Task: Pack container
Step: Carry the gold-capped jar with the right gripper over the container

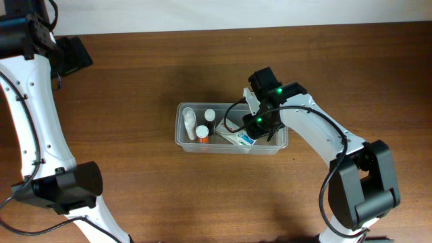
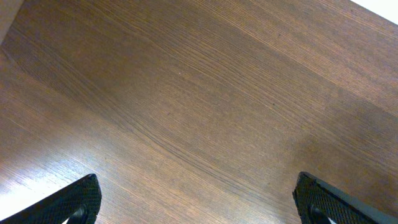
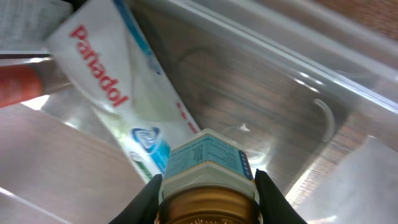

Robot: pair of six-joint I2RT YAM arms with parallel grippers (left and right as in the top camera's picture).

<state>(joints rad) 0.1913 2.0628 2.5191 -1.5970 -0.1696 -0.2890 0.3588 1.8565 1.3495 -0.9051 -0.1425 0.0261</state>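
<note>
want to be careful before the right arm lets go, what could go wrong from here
1. The bottle clamped in the right tool hangs partly over the tilted Panadol box. Released here, it may land on the box and topple.
2. The tool is low inside the container, near its end wall. Pulling out, it could catch the rim and drag the tub.

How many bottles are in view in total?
4. Three are in the left end of the container: one far left, one at the back, one with orange at the front. The fourth bottle is held by the right gripper; others may be hidden beneath.
</note>
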